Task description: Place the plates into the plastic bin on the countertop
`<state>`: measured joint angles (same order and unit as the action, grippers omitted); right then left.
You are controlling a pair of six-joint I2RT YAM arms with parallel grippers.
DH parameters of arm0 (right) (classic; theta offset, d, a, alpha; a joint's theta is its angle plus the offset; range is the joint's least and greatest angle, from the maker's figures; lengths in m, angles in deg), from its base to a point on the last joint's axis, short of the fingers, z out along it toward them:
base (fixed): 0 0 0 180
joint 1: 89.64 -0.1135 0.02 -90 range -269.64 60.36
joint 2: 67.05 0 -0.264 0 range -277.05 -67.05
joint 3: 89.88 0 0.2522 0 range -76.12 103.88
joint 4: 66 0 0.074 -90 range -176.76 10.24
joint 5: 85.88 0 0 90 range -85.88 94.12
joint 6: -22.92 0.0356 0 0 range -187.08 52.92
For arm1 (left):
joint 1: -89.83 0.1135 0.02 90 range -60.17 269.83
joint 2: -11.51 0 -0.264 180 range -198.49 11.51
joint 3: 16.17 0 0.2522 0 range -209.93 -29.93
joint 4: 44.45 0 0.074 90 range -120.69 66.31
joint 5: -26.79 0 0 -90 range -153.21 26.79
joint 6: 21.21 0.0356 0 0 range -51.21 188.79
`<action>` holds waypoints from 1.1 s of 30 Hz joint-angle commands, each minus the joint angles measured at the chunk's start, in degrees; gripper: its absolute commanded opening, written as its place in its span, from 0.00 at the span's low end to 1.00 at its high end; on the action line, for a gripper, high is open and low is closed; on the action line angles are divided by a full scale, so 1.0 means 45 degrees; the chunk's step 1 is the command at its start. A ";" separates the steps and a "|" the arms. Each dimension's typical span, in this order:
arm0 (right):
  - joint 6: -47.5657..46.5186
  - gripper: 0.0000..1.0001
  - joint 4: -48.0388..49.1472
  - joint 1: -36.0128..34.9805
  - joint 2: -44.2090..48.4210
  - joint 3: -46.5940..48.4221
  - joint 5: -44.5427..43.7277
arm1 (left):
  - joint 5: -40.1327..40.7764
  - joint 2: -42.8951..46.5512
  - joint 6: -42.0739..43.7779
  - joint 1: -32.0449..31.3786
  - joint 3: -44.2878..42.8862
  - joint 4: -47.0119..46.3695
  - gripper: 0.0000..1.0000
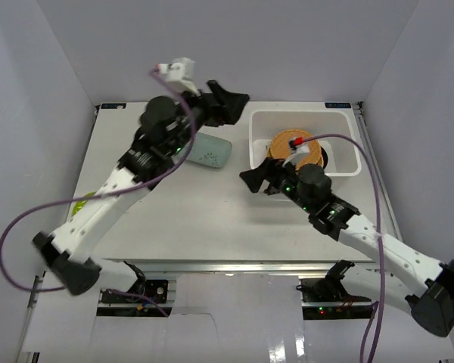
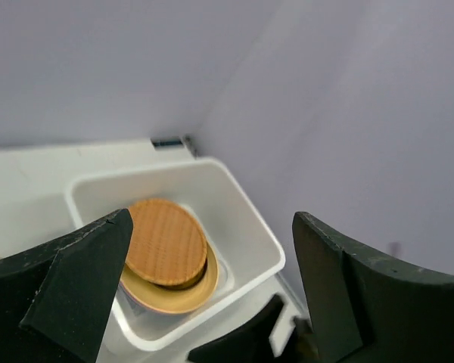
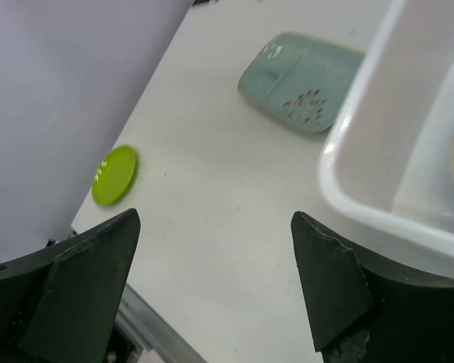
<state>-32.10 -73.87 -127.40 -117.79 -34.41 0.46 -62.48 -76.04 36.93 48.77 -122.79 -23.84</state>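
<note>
Both the left pincer (image 1: 228, 106) and right pincer (image 3: 216, 218) hang spread and empty; a careless sweep could shove the lime green round plate (image 3: 115, 175), well apart from the white plastic bin (image 1: 303, 113), off the white counter's (image 1: 212, 219) edge.

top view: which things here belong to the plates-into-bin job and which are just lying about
Job:
bin
orange plate, in the bin
peach plate, under the orange one
teal plate, on the countertop
green plate, on the countertop

Just there:
purple cables
enclosure walls
</note>
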 commanded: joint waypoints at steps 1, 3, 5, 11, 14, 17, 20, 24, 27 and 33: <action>-0.0155 0.86 0.1714 -0.2365 -0.1941 0.0864 -0.1957 | 0.3229 0.3744 0.1960 0.0022 0.2108 -0.0059 0.98; -0.0429 0.86 0.1874 -0.3691 -0.3537 0.1875 -0.2387 | 0.5602 0.5615 0.2176 0.0062 0.3228 0.0545 0.98; -0.0722 0.85 0.1913 -0.4553 -0.4733 0.2544 -0.2545 | 0.7425 0.6638 0.1886 0.0139 0.4829 0.1731 0.98; -0.0957 0.81 0.2461 -0.5125 -0.5112 0.2957 -0.1980 | 1.0778 0.9569 -0.2484 0.1600 0.9063 0.4488 0.98; -0.1113 0.81 0.2304 -0.5125 -0.4684 0.2762 -0.1979 | 0.8359 0.9730 -0.3836 0.4448 1.0726 0.4376 0.94; -0.1230 0.80 0.2285 -0.5125 -0.3923 0.2449 -0.1999 | 0.5704 0.8365 -0.4754 0.8099 1.1376 0.4960 0.95; -0.1640 0.80 0.1954 -0.5144 -0.3356 0.2527 -0.1901 | 0.5945 0.8730 -0.5556 0.9650 1.1980 0.4885 0.95; -0.1953 0.80 0.1756 -0.5145 -0.2866 0.2352 -0.1862 | 0.6165 0.9007 -0.6044 1.0216 1.2821 0.4493 0.96; -0.1953 0.80 0.1660 -0.5125 -0.2709 0.2293 -0.1356 | 0.5294 0.8128 -0.6397 1.1967 1.3443 0.4455 0.96; -0.2577 0.80 0.1114 -0.5125 -0.2436 0.2293 -0.1100 | 0.2359 0.8889 -0.6377 1.4571 1.5982 0.1508 0.92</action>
<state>-40.99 -68.42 -150.41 -130.38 -24.20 -5.03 -43.88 -38.03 9.59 110.78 -54.46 -10.44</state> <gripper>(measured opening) 0.805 0.935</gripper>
